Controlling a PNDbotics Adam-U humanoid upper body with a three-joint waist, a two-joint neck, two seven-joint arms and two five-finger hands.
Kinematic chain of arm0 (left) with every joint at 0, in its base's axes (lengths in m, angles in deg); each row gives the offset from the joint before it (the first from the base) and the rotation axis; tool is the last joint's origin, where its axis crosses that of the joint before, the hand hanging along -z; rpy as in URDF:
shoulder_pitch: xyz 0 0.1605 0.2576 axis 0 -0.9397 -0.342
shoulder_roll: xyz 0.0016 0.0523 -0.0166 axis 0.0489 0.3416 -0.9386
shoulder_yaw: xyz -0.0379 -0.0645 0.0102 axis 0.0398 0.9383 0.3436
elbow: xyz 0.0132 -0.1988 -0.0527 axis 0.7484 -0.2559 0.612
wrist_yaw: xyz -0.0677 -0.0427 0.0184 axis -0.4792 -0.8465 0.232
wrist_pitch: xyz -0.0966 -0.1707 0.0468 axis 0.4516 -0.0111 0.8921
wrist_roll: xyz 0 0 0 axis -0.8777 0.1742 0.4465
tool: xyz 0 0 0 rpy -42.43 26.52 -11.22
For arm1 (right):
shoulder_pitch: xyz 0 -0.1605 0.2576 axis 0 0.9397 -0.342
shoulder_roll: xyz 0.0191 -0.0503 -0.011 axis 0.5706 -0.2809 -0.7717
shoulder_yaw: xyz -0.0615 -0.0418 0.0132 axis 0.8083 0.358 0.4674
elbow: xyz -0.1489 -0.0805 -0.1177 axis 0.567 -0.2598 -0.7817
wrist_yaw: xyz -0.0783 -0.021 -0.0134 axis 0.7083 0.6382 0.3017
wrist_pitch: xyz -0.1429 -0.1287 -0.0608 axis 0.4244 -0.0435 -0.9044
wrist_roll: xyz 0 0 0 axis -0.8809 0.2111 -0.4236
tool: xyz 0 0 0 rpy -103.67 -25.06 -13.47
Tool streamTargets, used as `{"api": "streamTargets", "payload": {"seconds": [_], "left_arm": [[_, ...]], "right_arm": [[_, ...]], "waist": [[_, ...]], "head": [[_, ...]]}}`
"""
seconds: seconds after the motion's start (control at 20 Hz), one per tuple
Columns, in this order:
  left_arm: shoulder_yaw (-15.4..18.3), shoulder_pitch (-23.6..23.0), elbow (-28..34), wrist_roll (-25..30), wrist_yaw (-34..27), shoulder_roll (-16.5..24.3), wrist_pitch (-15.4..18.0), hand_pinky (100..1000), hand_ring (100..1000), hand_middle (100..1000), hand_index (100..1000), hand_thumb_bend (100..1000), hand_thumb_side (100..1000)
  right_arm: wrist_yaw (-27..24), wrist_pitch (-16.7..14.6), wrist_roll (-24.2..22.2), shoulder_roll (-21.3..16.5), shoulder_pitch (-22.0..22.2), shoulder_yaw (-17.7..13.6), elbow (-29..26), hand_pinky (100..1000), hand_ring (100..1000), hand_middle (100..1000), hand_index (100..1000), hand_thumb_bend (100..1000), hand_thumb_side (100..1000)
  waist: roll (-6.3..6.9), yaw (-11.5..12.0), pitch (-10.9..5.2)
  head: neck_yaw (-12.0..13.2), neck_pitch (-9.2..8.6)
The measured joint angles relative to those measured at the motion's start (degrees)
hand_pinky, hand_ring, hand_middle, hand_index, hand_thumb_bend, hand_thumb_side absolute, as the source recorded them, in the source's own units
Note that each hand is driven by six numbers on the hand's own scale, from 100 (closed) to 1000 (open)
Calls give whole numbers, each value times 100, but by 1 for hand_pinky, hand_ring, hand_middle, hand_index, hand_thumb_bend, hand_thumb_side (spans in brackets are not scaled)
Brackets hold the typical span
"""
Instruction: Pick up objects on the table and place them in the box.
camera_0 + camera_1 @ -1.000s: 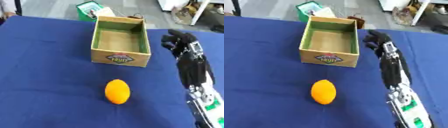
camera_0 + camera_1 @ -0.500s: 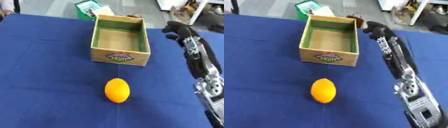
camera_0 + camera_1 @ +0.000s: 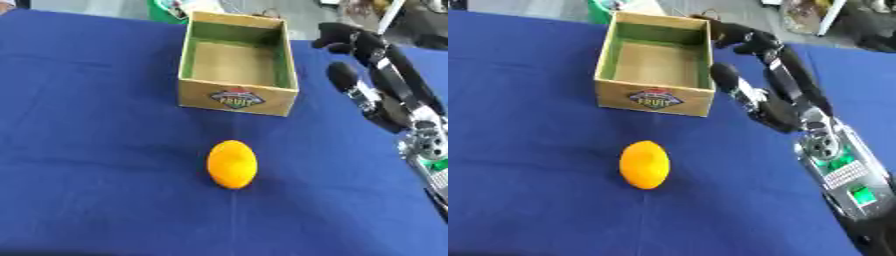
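A dark blue cloth [image 3: 87, 150] is spread over the whole work surface, filling the frame from the lower edge up to the top, and it is seen lying mostly flat with a few soft creases at the left. Beyond its far edge, at the upper middle of the frame, a green object [image 3: 166, 9] is partly shown, cut off by the top border. At the upper right, a white upright bar [image 3: 389, 17] is seen, with blurred clutter [image 3: 802, 17] around it that cannot be made out. Pale floor is glimpsed behind.
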Motion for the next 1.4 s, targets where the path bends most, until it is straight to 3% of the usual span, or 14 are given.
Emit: {"api": "streamTargets", "payload": {"seconds": [0.25, 0.5, 0.6, 1.1, 1.4], "left_arm": [[0, -27, 0, 0, 13, 3, -2, 472, 474, 451, 706, 100, 833], [2, -33, 0, 2, 16, 4, -7, 472, 473, 450, 706, 100, 833], [2, -33, 0, 8, 16, 4, -14, 472, 473, 450, 706, 100, 833], [14, -33, 0, 20, 17, 4, -32, 473, 472, 449, 705, 100, 832], [15, -33, 0, 18, 17, 4, -37, 473, 472, 449, 704, 100, 832]], "right_arm": [[216, 114, -159, -328, -265, 170, 0, 870, 933, 755, 925, 672, 1000], [360, 234, -604, -504, -436, 381, 0, 905, 988, 788, 981, 800, 1000], [388, 264, -829, -516, -490, 448, -1, 925, 1000, 804, 1000, 821, 942], [396, 585, -1810, -404, -705, 724, -2, 965, 1000, 832, 996, 841, 768], [472, 883, -2181, -246, -794, 959, -2, 975, 1000, 839, 1000, 842, 715]], "waist": [[-46, -5, -10], [-88, 4, -13], [-103, 8, -12], [-123, 18, 2], [-124, 40, 14]], "head": [[-55, 45], [-247, 47], [-302, 44], [-382, -5], [-187, -86]]}}
